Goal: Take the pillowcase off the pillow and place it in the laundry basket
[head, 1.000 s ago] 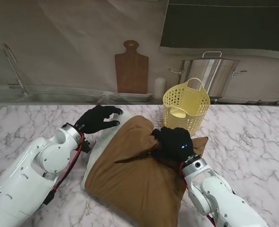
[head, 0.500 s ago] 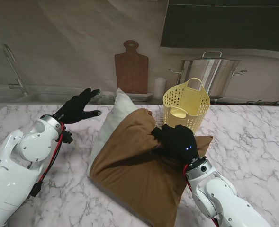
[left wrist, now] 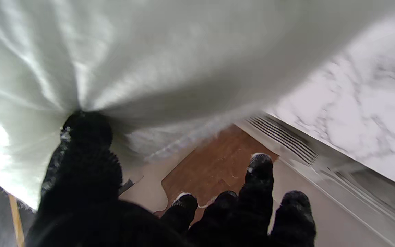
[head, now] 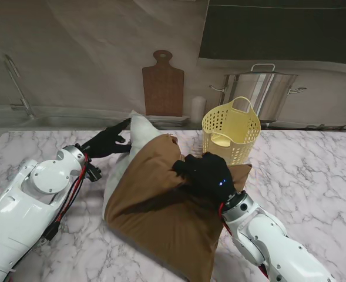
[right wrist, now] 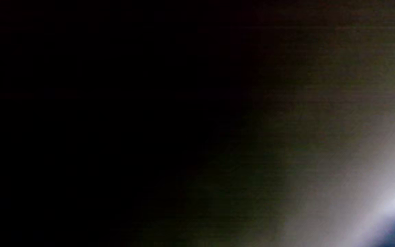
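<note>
The white pillow [head: 140, 131] sticks out of the far left end of the brown pillowcase [head: 155, 202], which covers most of it on the marble table [head: 313, 170]. My left hand [head: 107, 141] reaches the bare pillow corner with fingers spread. In the left wrist view the thumb [left wrist: 85, 128] presses into the pillow [left wrist: 170, 51] while the other fingers [left wrist: 260, 171] stay off it. My right hand [head: 205, 173] is shut on a bunch of pillowcase fabric at the cover's right side. The right wrist view is dark, covered by cloth. The yellow laundry basket [head: 231, 130] stands just beyond the right hand.
A wooden cutting board [head: 163, 88] leans on the back wall, with a white cylinder [head: 198, 108] and a steel pot [head: 261, 91] to its right. A sink faucet [head: 17, 85] is at the far left. A plate rack [head: 160, 121] lies behind the pillow.
My left hand left the pillow, swung out left, and has come back to the white corner. The pillow's far end rose. My right hand shifted slightly left, still holding the fabric.
</note>
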Robot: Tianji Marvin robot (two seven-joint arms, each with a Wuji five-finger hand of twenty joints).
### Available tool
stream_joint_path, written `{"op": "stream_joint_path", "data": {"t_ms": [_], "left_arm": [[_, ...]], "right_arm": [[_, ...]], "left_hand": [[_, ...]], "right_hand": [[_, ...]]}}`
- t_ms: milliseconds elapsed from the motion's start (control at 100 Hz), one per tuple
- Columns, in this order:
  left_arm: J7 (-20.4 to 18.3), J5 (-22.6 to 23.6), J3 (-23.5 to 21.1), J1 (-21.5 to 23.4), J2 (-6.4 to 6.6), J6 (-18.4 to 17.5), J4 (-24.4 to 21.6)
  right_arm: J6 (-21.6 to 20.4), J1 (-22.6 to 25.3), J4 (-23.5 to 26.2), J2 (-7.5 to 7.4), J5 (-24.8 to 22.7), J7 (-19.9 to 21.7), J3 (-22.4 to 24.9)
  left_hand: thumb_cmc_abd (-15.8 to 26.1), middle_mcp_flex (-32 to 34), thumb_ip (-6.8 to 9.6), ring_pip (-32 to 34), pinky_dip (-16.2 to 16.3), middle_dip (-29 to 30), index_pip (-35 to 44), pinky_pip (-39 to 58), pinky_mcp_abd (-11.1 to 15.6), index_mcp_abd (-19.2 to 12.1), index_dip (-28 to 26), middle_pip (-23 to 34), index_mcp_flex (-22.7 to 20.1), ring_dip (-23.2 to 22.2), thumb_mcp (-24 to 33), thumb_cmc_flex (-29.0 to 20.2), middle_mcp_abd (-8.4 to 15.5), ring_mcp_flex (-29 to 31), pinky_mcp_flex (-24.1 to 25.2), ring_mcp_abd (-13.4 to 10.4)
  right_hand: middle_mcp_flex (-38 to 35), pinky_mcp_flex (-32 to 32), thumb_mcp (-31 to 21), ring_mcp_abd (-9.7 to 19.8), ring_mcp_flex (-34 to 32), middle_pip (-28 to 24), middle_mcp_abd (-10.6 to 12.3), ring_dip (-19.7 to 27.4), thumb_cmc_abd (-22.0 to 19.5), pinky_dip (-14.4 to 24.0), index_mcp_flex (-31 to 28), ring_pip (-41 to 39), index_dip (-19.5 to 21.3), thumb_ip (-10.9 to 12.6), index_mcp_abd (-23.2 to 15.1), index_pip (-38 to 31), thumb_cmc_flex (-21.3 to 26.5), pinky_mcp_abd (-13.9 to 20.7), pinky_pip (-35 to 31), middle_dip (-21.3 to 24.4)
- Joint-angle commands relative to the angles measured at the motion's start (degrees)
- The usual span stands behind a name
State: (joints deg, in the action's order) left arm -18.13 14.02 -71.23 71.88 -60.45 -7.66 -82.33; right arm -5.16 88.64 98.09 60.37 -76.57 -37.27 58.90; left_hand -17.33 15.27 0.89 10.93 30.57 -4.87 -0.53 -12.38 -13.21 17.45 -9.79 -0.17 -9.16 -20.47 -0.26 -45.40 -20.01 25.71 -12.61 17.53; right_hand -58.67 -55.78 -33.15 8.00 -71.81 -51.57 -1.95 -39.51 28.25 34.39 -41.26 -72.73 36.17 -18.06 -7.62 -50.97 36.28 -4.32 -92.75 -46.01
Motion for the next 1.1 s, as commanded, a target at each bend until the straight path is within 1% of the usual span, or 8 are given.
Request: {"op": "stream_joint_path", "data": {"t_ms": [0, 330, 470, 540, 610, 830, 990, 1090], "left_arm": [[-1.1, 0.8, 1.0, -0.1, -1.18, -0.1, -0.5], [2.0, -5.1, 2.3, 1.4, -2.34, -4.4, -1.9], [4.2, -7.9, 1.6, 3.6, -2.89, -7.2, -3.9], [4.4, -9.0, 1.4, 4.3, -2.94, -8.7, -4.5], [6.0, -9.2, 1.4, 5.1, -3.24, -10.0, -5.2], [13.2, -3.1, 0.0, 7.7, -3.91, -14.5, -7.0], [18.7, 1.8, -2.0, 9.1, -4.58, -16.4, -7.7], [21.2, 3.7, -3.6, 9.9, -4.87, -17.5, -8.8]], "right_arm": [[-0.2, -0.4, 0.3, 0.18, -0.3, -0.1, -0.2], [-1.0, -0.5, 0.2, 0.12, -0.3, -0.1, 0.1], [-1.3, -0.8, -0.1, 0.11, -0.1, 0.3, 0.0], [-1.5, -1.2, -0.4, 0.14, 0.1, 0.5, -0.3], [-1.6, -1.5, -0.8, 0.17, 0.3, 0.6, -0.6], [-1.8, -1.8, -1.5, 0.08, 0.3, 0.4, -0.8], [-1.6, 0.5, -0.4, -0.09, -0.2, 1.3, 1.7], [-1.7, 2.6, 1.0, -0.17, -0.5, 2.7, 4.1]], "left_hand": [[-3.7, 2.3, -2.8, 1.0, -0.4, -1.0, 0.0, 52.6, 0.9, 1.0, -1.5, 0.2, 1.4, 0.6, -1.0, 3.3, -0.5, 2.0, -1.3, -0.7], [-4.1, 13.2, -1.49, 6.1, 4.0, -8.0, 1.1, 63.2, 4.1, -5.4, -4.5, 4.2, 0.8, -5.9, 0.3, -3.3, 7.2, 11.8, -6.4, -4.0], [0.1, 28.8, -0.98, 10.6, 6.6, -12.8, 7.9, 70.7, 5.6, -18.1, -8.9, 10.8, -14.7, -10.8, 1.1, -15.6, 13.5, 20.4, -12.1, -7.1], [0.7, 37.3, -0.63, 12.8, 7.4, -17.9, 17.2, 74.5, 5.3, -18.1, -17.9, 14.2, -27.4, -12.5, 0.3, -19.7, 16.3, 25.0, -14.2, -8.6], [-0.5, 47.6, -0.24, 16.1, 7.8, -28.7, 30.4, 78.9, 5.5, -17.7, -26.1, 9.2, -35.5, -14.5, 0.8, -26.4, 18.2, 28.9, -16.8, -9.3], [0.3, 47.9, 0.51, 22.5, 8.3, -34.8, 38.8, 82.6, 8.1, -16.8, -30.1, 16.0, -34.0, -20.1, 2.5, -28.3, 14.7, 30.7, -19.7, -8.3], [1.1, 46.9, 0.47, 23.4, 8.7, -36.6, 40.6, 82.6, 8.9, -17.2, -30.9, 17.4, -32.5, -22.0, 2.9, -28.5, 14.5, 30.4, -19.8, -8.5], [1.6, 46.6, 0.39, 23.5, 9.0, -37.0, 41.3, 82.6, 9.0, -17.5, -31.3, 17.8, -32.0, -22.6, 3.2, -28.5, 14.5, 30.3, -19.8, -8.8]], "right_hand": [[0.3, 0.4, -13.6, 9.9, -4.4, -4.3, 5.1, -1.7, -9.4, -1.4, -1.5, -2.5, 3.0, 6.5, -13.5, -5.9, 11.6, 2.0, 1.6, -1.6], [0.4, 1.0, -12.9, 9.4, -4.4, -3.9, 5.7, -1.3, -9.8, -1.2, -1.2, -1.2, 2.9, 6.6, -14.2, -5.9, 11.6, 1.9, 2.5, -1.4], [0.6, 1.7, -12.5, 8.9, -4.4, -3.7, 6.1, -1.0, -9.9, -1.2, -0.9, -0.2, 2.8, 6.7, -14.5, -5.9, 11.6, 1.7, 3.3, -1.4], [0.8, 2.1, -12.3, 8.6, -4.3, -3.5, 6.3, -0.7, -10.1, -1.2, -0.6, 0.5, 2.7, 6.7, -14.7, -5.8, 11.6, 1.5, 3.8, -1.3], [1.1, 3.2, -11.7, 7.6, -4.3, -3.1, 6.7, -0.2, -10.3, -1.1, -0.4, 2.2, 2.4, 6.8, -15.0, -5.9, 11.7, 0.9, 4.9, -1.1], [3.4, 12.0, -7.0, 2.1, -4.0, 0.0, 7.5, 3.5, -10.3, -0.7, 6.3, 16.4, -5.6, 7.9, -11.6, -6.2, 12.3, -2.9, 11.5, 1.3], [8.3, 18.6, 0.2, 0.2, 1.2, 1.3, 7.0, 3.1, -7.8, -0.8, 11.6, 22.9, -11.3, 10.1, -5.9, -2.8, -0.1, -5.8, 14.9, 3.4], [9.6, 20.8, 3.1, -1.0, 3.6, 2.7, 6.2, 2.9, -9.2, -0.6, 7.7, 25.2, -7.3, 11.5, -5.2, 3.3, -7.6, -7.1, 16.5, 5.4]]}}
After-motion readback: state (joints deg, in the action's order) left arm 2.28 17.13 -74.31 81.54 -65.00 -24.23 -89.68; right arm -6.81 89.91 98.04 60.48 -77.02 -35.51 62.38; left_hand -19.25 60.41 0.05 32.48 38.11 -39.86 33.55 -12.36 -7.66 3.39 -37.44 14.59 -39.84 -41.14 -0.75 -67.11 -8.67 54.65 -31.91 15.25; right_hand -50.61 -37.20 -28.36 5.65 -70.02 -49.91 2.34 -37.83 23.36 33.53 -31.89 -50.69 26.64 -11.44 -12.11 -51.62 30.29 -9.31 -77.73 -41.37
